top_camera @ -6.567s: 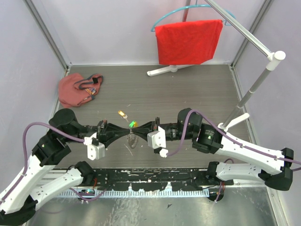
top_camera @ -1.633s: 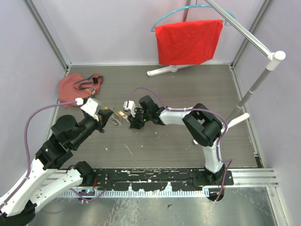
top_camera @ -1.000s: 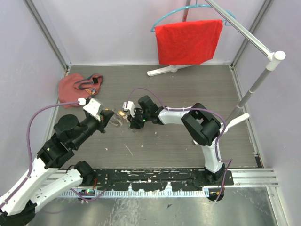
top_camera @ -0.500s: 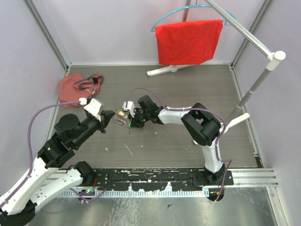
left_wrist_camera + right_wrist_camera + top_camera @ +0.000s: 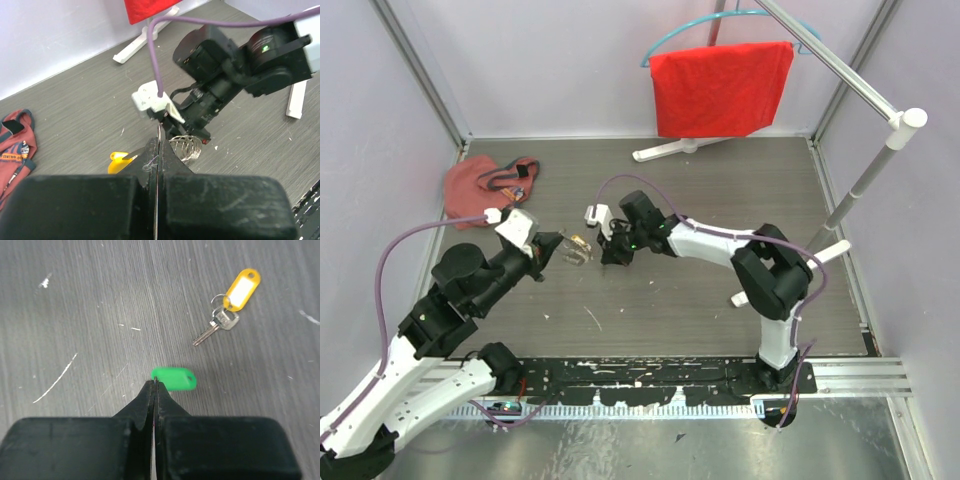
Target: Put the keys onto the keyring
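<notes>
At ten o'clock on the table (image 5: pixel 740 200) lies a red pouch (image 5: pixel 480 190). Nearer the middle, the left gripper (image 5: pixel 157 146) has its fingers pressed together on a strand of the keyring (image 5: pixel 186 148), whose silvery coil sits just past the tips at their four o'clock. Facing it from three o'clock, the right gripper (image 5: pixel 154 384) is pinched closed on the edge of the green key (image 5: pixel 174 378), whose tag juts toward two o'clock from its tips. The yellow-tagged key (image 5: pixel 222 319) lies flat on the grey surface, apart from the green one, at its one o'clock in the right wrist view.
</notes>
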Robot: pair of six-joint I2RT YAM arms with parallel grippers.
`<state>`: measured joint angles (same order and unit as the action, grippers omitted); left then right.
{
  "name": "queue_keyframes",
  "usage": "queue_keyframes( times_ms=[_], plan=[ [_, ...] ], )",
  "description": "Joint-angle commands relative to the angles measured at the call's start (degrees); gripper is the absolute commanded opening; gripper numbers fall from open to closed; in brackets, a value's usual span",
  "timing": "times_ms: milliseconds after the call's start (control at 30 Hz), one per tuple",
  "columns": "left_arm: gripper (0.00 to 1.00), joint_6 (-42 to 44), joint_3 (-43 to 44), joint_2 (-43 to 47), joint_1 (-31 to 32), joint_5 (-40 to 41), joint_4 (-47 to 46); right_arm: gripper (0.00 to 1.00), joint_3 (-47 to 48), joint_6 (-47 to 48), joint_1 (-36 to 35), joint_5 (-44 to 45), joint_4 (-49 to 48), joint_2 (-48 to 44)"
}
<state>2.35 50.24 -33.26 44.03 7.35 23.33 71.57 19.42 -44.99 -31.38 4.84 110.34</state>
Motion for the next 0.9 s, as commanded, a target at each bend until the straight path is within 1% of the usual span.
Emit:
queue_keyframes(
  times_ms=[0, 267, 467, 633, 800, 867],
  plan=[
    [0.0, 1.1, 0.12, 1.16, 0.02, -0.15, -4.62, 0.01, -0.62, -0.38, 1.08, -0.08, 1.83, -10.74],
    [0.0, 0.93, 3.11, -0.65, 0.04, -2.86, -4.73, 0.01, -4.75, -1.64, 1.7, 4.52, 7.32, -26.35],
    [0.0, -0.13, 5.79, -2.64, 0.09, -7.74, -7.13, 0.01, -0.56, -2.37, 1.8, 7.35, 17.64, -35.43],
    [0.0, 0.06, 12.28, -8.4, 0.03, -10.11, -3.44, 0.01, 4.56, -3.3, 1.8, 7.92, 24.82, -40.04],
    [0.0, 2.32, 13.96, -11.45, 0.07, -16.06, -4.58, 0.01, 5.84, -6.45, 1.79, 8.0, 25.85, -46.43],
    [0.0, 3.76, 15.32, -12.95, 0.08, -18.21, -4.77, 0.01, 6.04, -8.06, 1.76, 9.56, 25.84, -49.02]
  ],
)
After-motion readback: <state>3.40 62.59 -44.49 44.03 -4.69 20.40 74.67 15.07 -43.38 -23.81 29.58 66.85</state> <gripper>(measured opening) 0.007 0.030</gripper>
